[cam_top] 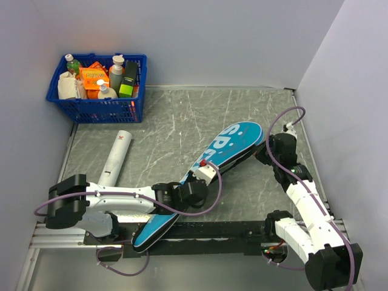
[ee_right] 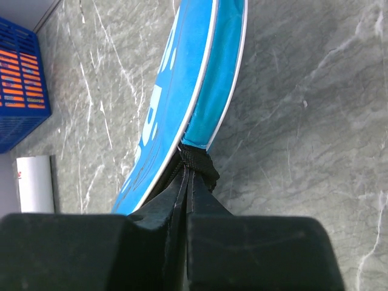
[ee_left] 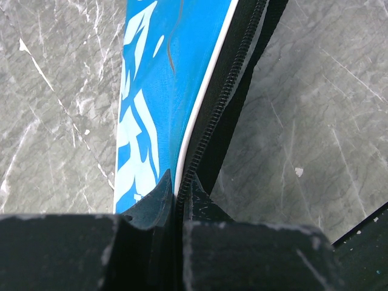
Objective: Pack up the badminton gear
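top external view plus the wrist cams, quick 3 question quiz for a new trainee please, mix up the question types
1. True or false: the white tube lies on the table, outside the blue basket.
2. What is the right gripper pinching? A) the white tube B) a black tab at the edge of the teal cover C) a bottle
3. Fill in: the left gripper is shut on the cover's ____ edge.
Key: 1 true; 2 B; 3 zipper.
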`<state>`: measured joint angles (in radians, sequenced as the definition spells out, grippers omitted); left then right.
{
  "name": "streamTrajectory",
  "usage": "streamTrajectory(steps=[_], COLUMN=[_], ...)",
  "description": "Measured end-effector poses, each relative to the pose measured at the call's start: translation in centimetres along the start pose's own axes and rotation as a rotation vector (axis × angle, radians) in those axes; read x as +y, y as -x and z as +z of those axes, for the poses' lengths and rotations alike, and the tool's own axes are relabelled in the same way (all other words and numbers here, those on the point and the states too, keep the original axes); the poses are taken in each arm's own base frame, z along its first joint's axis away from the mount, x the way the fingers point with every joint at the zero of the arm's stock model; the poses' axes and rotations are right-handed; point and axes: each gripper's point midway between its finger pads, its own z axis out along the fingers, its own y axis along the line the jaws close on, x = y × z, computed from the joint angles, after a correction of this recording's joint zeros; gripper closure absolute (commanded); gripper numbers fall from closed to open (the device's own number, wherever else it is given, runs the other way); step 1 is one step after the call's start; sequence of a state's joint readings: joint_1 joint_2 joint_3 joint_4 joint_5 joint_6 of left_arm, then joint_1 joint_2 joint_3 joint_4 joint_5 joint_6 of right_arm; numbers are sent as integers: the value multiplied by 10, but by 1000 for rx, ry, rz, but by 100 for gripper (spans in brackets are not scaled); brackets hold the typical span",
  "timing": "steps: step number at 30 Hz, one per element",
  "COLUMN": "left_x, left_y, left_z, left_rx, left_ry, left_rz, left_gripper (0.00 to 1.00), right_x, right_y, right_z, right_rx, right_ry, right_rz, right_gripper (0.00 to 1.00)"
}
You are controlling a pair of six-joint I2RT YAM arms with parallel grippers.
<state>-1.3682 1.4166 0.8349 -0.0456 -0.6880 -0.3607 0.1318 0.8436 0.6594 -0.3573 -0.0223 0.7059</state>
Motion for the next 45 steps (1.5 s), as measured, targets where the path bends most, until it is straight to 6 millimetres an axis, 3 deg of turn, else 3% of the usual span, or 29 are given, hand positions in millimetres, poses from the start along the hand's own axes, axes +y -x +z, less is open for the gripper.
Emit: streamTrajectory(steps=[7, 13, 26, 33, 37, 41, 43, 44, 45], left_x=[0, -1, 1, 1, 3, 2, -7, -8, -12], left_y=[-1, -7, -7, -14, -15, -17, -5, 1, 6], left_z=[0, 5, 25, 44, 54, 60, 63, 62, 59], left_rx=[2, 16, 35, 74, 93, 108, 70, 56, 48], left_ry=[0, 8, 42, 54, 52, 28, -7, -22, -53], left_rz=[3, 27, 68, 107, 127, 145, 124, 109, 95], left_gripper=[99, 99, 99, 99, 98, 35, 24, 11, 10], right_x=[1, 4, 54, 67, 67, 60, 51, 43, 38], right_y=[-2, -18, -104, -152, -167, -169, -172, -174, -174], right_z=[2, 6, -9, -14, -13, -9, -8, -6, -5], right_rx=[3, 36, 239, 348, 370, 359, 369, 371, 371], right_ry=[18, 56, 235, 273, 280, 258, 227, 200, 181], right_rz=[4, 23, -9, -26, -14, -2, -28, -28, -31], right_gripper=[100, 100, 100, 100, 100, 100, 100, 100, 100])
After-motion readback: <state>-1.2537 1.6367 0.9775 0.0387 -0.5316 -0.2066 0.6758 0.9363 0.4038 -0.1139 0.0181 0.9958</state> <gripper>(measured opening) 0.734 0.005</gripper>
